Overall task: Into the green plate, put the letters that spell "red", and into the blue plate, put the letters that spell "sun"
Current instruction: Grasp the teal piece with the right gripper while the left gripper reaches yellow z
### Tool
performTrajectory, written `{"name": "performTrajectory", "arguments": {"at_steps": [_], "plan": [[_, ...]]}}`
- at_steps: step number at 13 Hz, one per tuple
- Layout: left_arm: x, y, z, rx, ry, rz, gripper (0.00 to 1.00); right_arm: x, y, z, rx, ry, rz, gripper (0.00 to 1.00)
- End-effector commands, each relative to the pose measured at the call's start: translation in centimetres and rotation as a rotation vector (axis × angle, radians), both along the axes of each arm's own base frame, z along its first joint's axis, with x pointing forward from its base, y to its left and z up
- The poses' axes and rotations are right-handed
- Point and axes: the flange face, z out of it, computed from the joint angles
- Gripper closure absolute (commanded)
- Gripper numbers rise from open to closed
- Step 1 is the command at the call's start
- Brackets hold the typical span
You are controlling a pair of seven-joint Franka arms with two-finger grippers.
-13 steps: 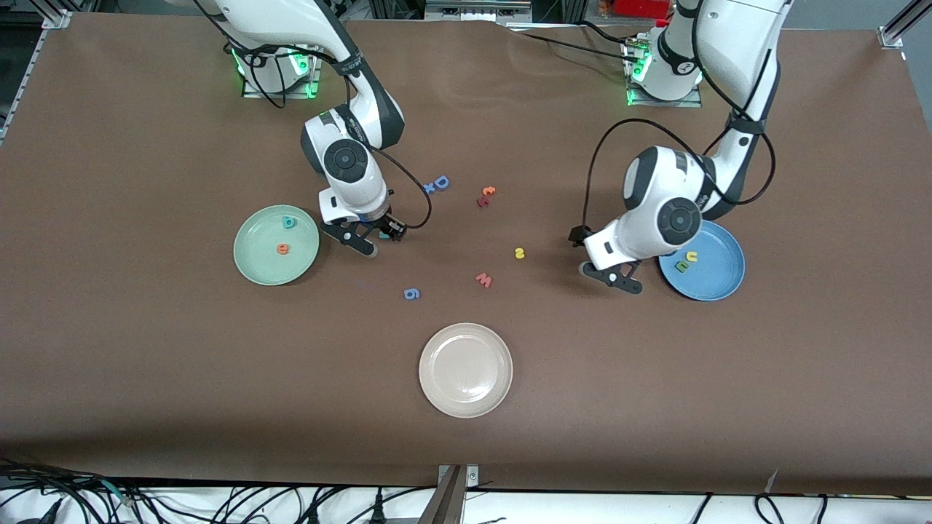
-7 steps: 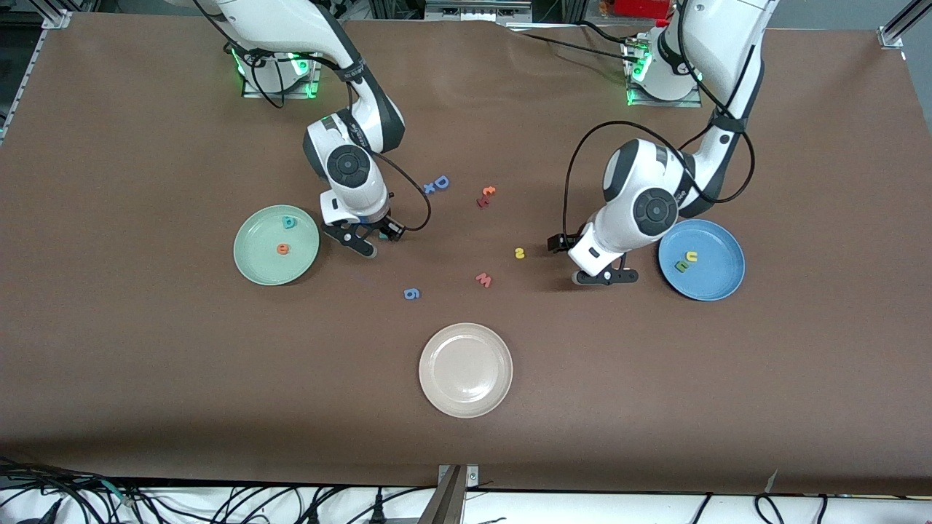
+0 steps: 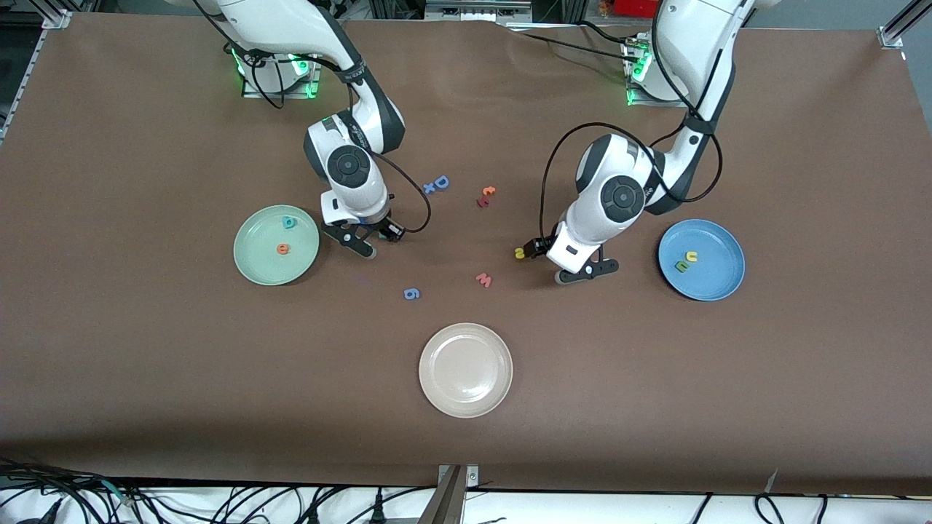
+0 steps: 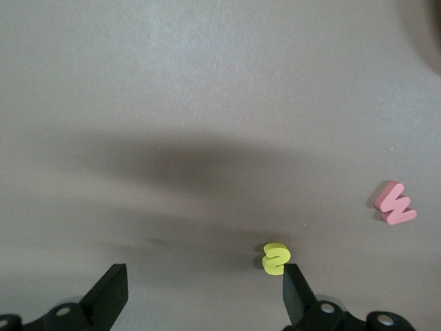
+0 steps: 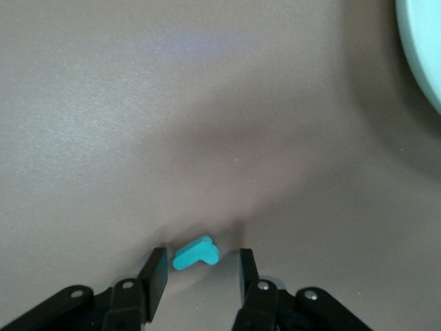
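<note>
Presently: thin teal foam "r" point(image 5: 196, 253) lies on the brown bench point(image 3: 145, 364) between the right gripper's point(image 5: 197, 270) part-spread fingers, beside the mint-green plate point(image 3: 251, 269). Left gripper point(image 4: 204, 293), spread wide, hangs beside the yellow foam "s" point(image 4: 274, 258), unheld.

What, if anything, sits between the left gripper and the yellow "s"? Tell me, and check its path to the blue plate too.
Nothing visible. The left gripper is open just over the yellow "s", which lies by one finger. Only bare table separates the "s" from the blue plate; the pink "w" lies off that line.
</note>
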Motion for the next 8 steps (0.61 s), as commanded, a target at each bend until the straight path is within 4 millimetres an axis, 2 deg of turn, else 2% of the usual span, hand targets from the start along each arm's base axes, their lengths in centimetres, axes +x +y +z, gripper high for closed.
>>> {"name": "performTrajectory", "arguments": {"at_steps": [1,5,6,7,8], "plan": [[-0.1,-1.4,-0.9,-0.004,0.008,0.016,0.01,-0.2,0.2,-0.3,0.006,-0.007,-0.013,0.49],[-0.1,-4.5,-1.1,-0.008,-0.015,0.037,0.01,-0.5,0.1,-0.9,-0.003,0.002,-0.012,0.5],[-0.5,-5.3,-1.4,-0.006,-0.013,0.039,0.01,-0.5,0.1,-1.0,-0.004,0.003,-0.011,0.58],[-0.4,-5.8,-1.3,-0.009,-0.016,0.043,0.01,-0.5,0.1,-1.0,-0.004,0.003,-0.011,0.62],[-0.4,-5.7,-1.7,-0.005,-0.011,0.043,0.01,-0.4,0.2,-0.8,-0.002,0.001,-0.01,0.73]]}}
